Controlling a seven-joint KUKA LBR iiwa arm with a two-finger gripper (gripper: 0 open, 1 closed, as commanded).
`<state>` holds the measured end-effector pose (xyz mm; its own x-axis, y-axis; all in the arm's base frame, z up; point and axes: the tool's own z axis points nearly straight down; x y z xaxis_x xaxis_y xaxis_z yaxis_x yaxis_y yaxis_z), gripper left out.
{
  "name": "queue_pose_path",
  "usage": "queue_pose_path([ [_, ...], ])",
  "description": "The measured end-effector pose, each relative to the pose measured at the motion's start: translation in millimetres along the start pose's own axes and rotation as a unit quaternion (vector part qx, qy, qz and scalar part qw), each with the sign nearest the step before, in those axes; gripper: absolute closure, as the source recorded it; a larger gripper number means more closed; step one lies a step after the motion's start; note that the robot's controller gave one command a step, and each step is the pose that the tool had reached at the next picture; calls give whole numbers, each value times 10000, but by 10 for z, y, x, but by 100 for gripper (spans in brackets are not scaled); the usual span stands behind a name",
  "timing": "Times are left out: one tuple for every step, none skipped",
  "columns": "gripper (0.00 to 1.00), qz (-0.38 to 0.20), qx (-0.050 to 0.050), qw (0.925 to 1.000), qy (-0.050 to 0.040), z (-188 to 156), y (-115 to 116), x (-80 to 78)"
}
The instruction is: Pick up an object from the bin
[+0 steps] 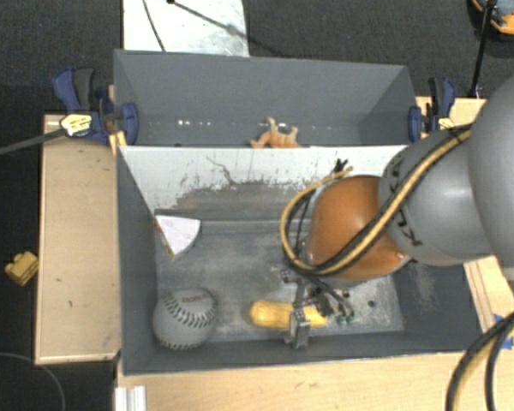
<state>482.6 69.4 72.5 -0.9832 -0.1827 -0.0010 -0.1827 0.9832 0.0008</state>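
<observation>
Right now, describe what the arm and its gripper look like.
The arm is rounded and silver-grey, with dark lettering near the wrist. A glossy orange dome covers the wrist, with black and yellow cables looped around it. The gripper is a small, dark metal assembly.

Grey baseball (185,318), white wedge (179,232)

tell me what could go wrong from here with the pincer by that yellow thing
1. The pincer is across the yellow oblong thing, just right of its middle, so a grasp there may let it tilt or slip out.
2. That thing lies close to the bin's front wall; the pincer might scrape it.
3. A push leftward could nudge it into the baseball.
</observation>
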Motion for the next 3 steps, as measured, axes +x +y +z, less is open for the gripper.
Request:
queue_pose_path([
  [100, -899, -1, 9959, -15, 23, 164, -35],
  [100, -889, -1, 9960, -15, 23, 163, -35],
  [100, -943, 1, 9955, -2, -855, -128, -374],
])
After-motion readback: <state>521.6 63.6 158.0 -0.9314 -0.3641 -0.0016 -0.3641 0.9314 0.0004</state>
